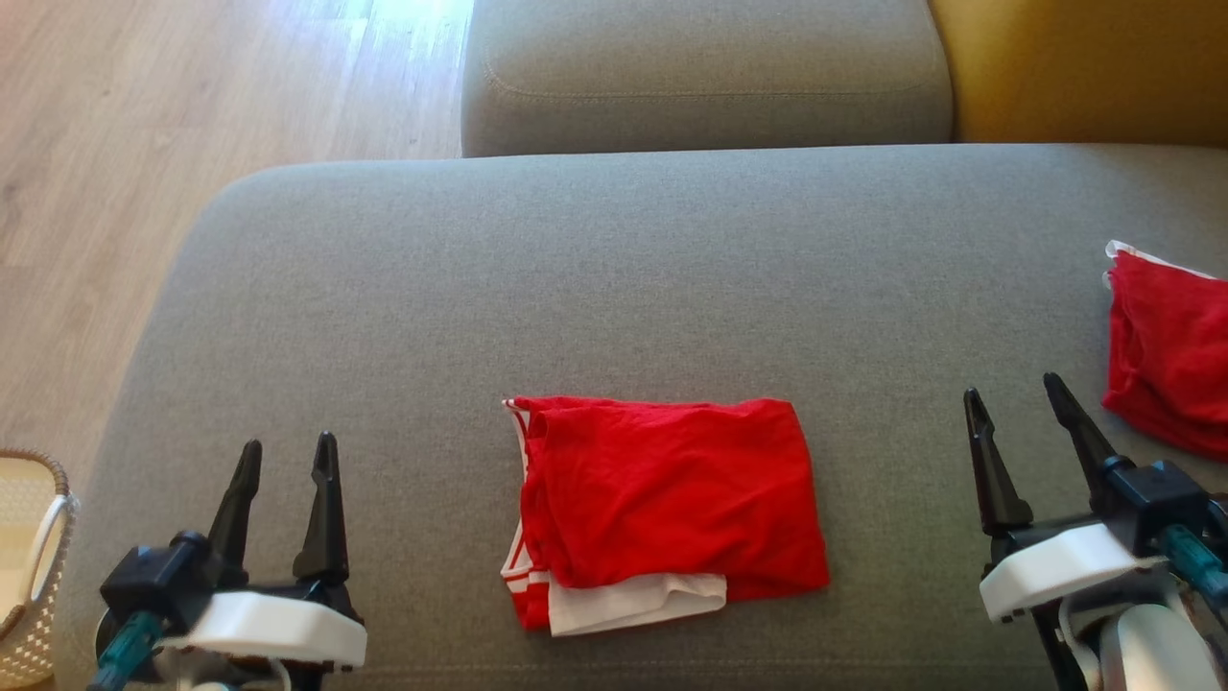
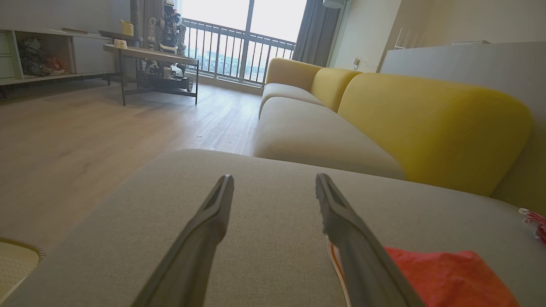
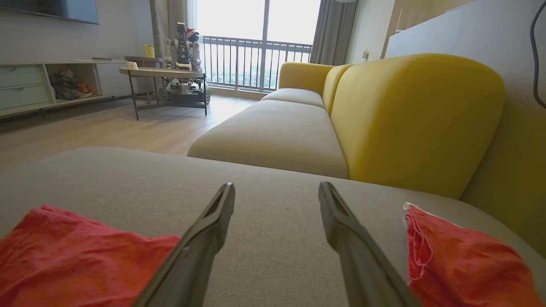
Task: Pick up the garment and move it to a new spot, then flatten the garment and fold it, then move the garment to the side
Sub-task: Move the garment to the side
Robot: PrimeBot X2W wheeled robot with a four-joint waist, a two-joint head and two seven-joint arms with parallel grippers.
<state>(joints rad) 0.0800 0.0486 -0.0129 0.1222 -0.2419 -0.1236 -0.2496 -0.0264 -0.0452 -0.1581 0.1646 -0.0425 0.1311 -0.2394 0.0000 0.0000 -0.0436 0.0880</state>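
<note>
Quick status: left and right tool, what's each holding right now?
Left tool: open, holding nothing.
Right tool: open, holding nothing; the folded red garment lies apart from it on the cushion.

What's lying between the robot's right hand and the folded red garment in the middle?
Nothing: in the head view, bare grey cushion separates the right hand from the folded red garment.
</note>
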